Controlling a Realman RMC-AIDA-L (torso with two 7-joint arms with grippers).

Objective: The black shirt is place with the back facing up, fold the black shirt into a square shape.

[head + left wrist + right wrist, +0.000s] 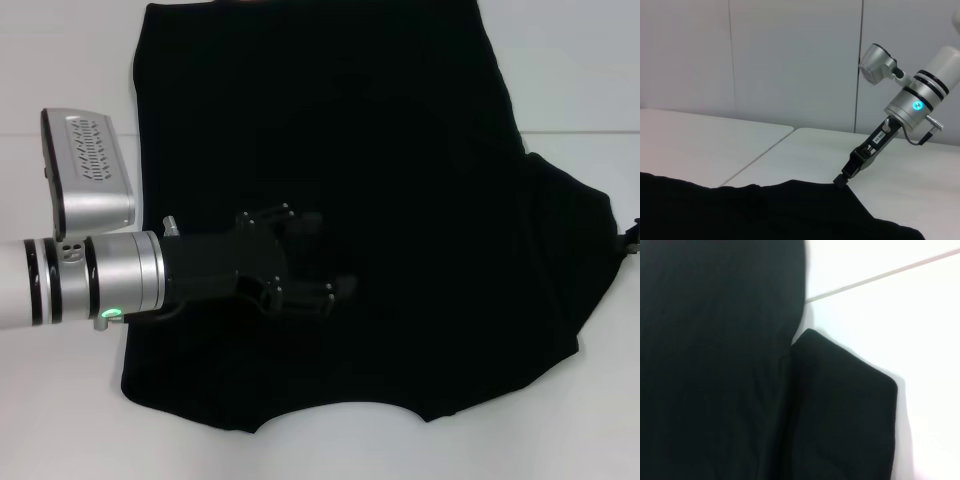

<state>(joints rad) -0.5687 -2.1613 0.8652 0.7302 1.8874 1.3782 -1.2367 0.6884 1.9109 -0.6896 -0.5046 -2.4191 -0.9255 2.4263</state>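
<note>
My head camera looks down on the black shirt [400,200]; both wrist cameras see its edge, the right closest.

Bright, even light; black fabric swallows detail.

The shirt [400,200] lies spread on the table [60,60], the left gripper [305,265] reaching in over its middle from the left, while the right gripper [841,181] touches its right sleeve edge.
</note>
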